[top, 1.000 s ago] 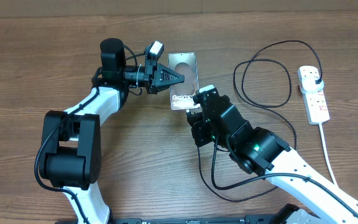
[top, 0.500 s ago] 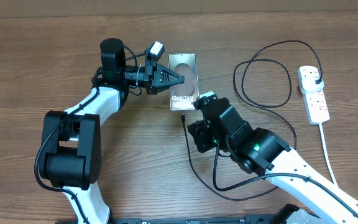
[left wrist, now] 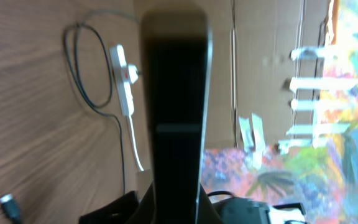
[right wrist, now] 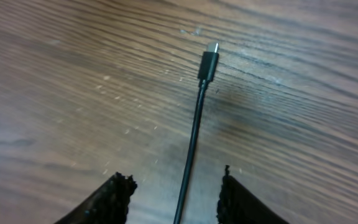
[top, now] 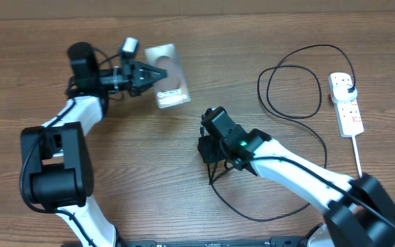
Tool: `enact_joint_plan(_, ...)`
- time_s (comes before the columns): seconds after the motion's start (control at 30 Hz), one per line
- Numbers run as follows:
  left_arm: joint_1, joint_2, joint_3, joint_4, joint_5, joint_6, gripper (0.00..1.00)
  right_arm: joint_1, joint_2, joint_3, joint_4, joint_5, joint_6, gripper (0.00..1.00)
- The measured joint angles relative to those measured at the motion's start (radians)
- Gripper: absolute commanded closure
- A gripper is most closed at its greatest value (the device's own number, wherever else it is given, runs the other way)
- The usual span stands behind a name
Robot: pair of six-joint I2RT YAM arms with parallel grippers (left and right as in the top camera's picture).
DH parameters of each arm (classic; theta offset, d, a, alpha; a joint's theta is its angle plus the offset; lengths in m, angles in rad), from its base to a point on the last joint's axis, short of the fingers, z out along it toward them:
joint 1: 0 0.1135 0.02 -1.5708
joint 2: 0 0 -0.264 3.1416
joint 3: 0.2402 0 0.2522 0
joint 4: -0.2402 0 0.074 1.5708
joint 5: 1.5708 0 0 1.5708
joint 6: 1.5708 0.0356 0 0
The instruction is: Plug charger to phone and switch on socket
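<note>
From overhead I see the left gripper (top: 156, 73) closed on the left edge of the phone (top: 172, 86), which sits tilted a little left of the middle of the view. The right gripper (top: 208, 147) is near the middle, well apart from the phone. The charger (top: 258, 88) loops from there to the far right, where its plug sits in the socket (top: 349, 104). On my left wrist camera the phone fills the centre as a dark, blurred slab seen edge-on, straight ahead of the fingers, which I cannot make out here. On my right wrist camera both fingertips (right wrist: 117, 186) stand wide apart and hold nothing. The cable lies on the wood between them, touching neither, and its connector tip (right wrist: 209, 62) rests well beyond them.
</note>
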Motion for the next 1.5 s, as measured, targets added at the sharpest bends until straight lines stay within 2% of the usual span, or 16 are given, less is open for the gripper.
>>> enact_joint_plan(0.2, 0.051, 0.0, 0.0, 0.0, -0.002, 0.0, 0.96, 0.0, 0.085, 0.003, 0.026, 0.018, 0.015, 0.48)
enact_joint_plan(0.47, 0.053, 0.0, 0.0, 0.0, -0.002, 0.0, 0.96, 0.0, 0.17, 0.039, 0.035, 0.085, 0.045, 0.53)
enact_joint_plan(0.7, 0.053, 0.0, 0.0, 0.0, -0.002, 0.0, 0.96, 0.037, 0.219, 0.101, 0.052, 0.153, 0.063, 0.53)
enact_joint_plan(0.83, 0.053, 0.0, 0.0, 0.0, -0.002, 0.0, 0.96, 0.058, 0.275, 0.162, 0.003, 0.183, 0.068, 0.58)
enact_joint_plan(1.03, 0.059, 0.0, 0.0, -0.001, 0.003, 0.0, 0.96, 0.059, 0.328, 0.25, -0.095, 0.209, 0.09, 0.75)
enact_joint_plan(1.33, 0.106, 0.0, 0.0, -0.012, 0.006, 0.0, 0.96, 0.059, 0.333, 0.282, -0.207, 0.162, 0.143, 0.72)
enact_joint_plan(1.4, 0.117, 0.0, 0.0, -0.012, 0.006, 0.0, 0.96, 0.056, 0.333, 0.283, -0.207, 0.156, 0.147, 0.78)
enact_joint_plan(1.5, 0.121, 0.0, 0.0, -0.012, 0.006, 0.0, 0.96, 0.048, 0.333, 0.283, -0.208, 0.146, 0.158, 0.91)
